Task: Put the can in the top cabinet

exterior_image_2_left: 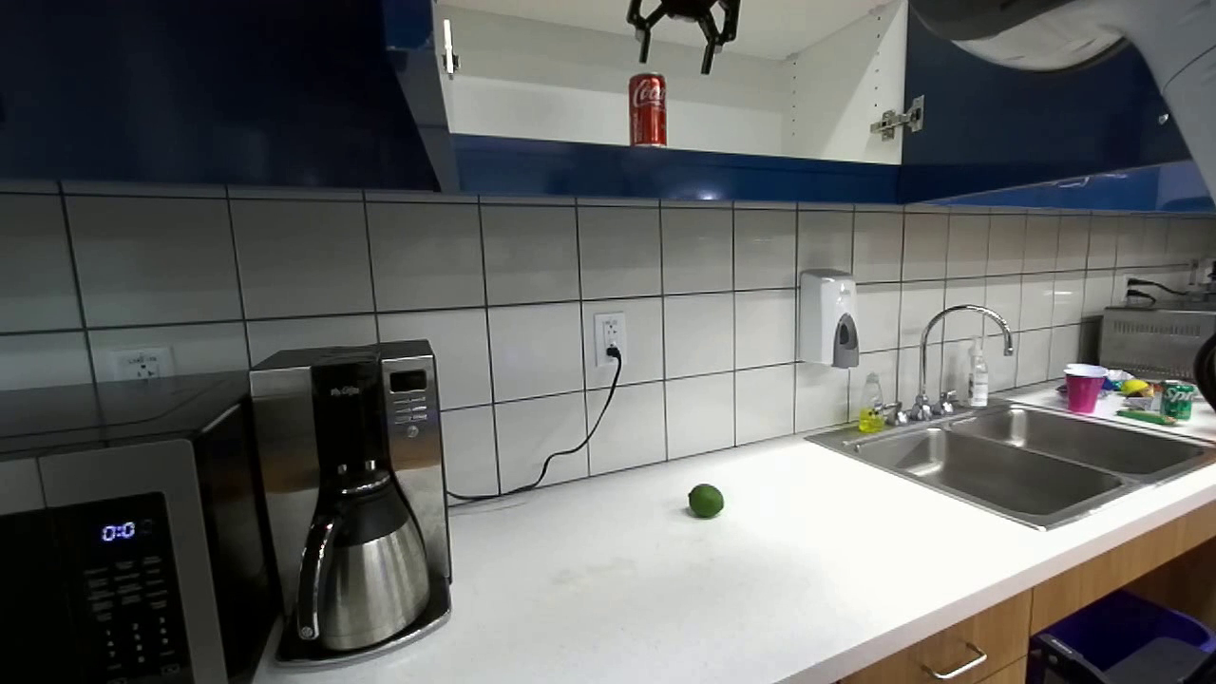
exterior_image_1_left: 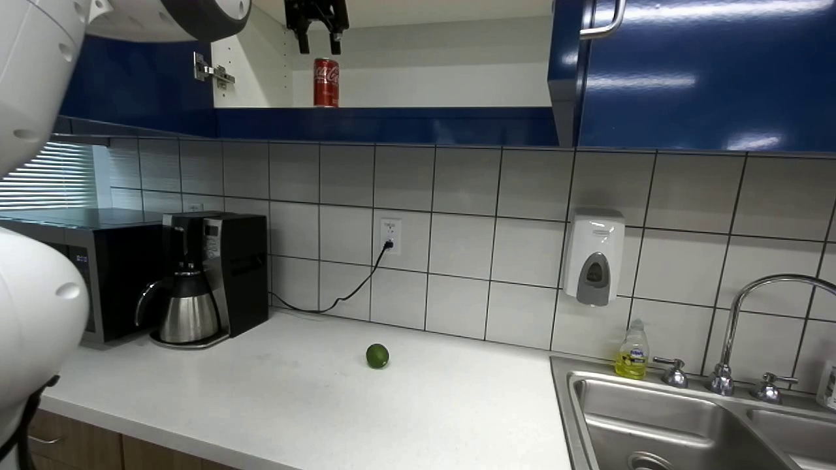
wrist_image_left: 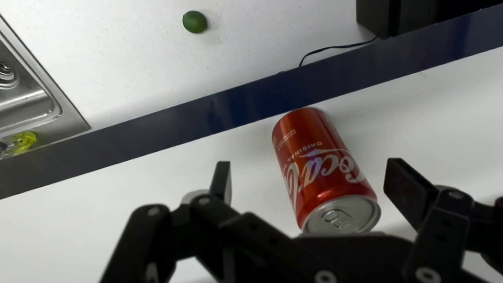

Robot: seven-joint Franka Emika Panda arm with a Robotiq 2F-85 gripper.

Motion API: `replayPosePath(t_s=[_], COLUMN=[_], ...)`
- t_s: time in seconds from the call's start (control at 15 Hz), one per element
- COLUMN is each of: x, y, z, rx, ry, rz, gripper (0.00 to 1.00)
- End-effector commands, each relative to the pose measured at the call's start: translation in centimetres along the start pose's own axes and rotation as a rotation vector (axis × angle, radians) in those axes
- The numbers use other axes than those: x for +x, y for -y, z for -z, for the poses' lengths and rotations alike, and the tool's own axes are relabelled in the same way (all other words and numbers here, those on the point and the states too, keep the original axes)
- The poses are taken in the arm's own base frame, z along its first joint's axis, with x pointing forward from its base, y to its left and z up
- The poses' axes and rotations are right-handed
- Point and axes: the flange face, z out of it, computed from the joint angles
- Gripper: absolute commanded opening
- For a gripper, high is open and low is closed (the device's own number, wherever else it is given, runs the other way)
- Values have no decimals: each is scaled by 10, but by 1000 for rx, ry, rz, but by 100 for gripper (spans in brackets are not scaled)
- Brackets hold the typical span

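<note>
White rounded arm (exterior_image_1_left: 39, 78), dark grey band (exterior_image_1_left: 209, 21), black jointed gripper (exterior_image_1_left: 320, 51), 2 flat fingertips (wrist_image_left: 409, 190), round screw heads (wrist_image_left: 325, 276)

Glare streaks on blue cabinet (exterior_image_1_left: 705, 111), bright counter (exterior_image_2_left: 788, 541), faint shadow beside lime (wrist_image_left: 195, 21)

We note the can (wrist_image_left: 324, 169) upright in the cabinet (wrist_image_left: 424, 110), clear of the gripper's (wrist_image_left: 308, 169) parted fingers (wrist_image_left: 408, 188); lime (wrist_image_left: 195, 21) on the counter (wrist_image_left: 118, 67).

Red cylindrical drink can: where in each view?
In an exterior view: red cylindrical drink can, top, left of centre.
In an exterior view: can, top, just right of centre.
Wrist view: can, right of centre.
Shared landmark: round green fruit, below the can in both exterior views, top of wrist view.
</note>
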Motion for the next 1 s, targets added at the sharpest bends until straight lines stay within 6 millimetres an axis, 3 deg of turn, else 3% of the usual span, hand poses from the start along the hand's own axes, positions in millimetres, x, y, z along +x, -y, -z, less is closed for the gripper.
replayPosePath(t_s=[0.0, 0.4, 0.93], x=[-15, -45, -89], y=[-2, 1, -10], z=[13, 36, 74], rx=[12, 28, 16], ry=[47, 123, 204], rz=[31, 74, 104], gripper=[100, 100, 100])
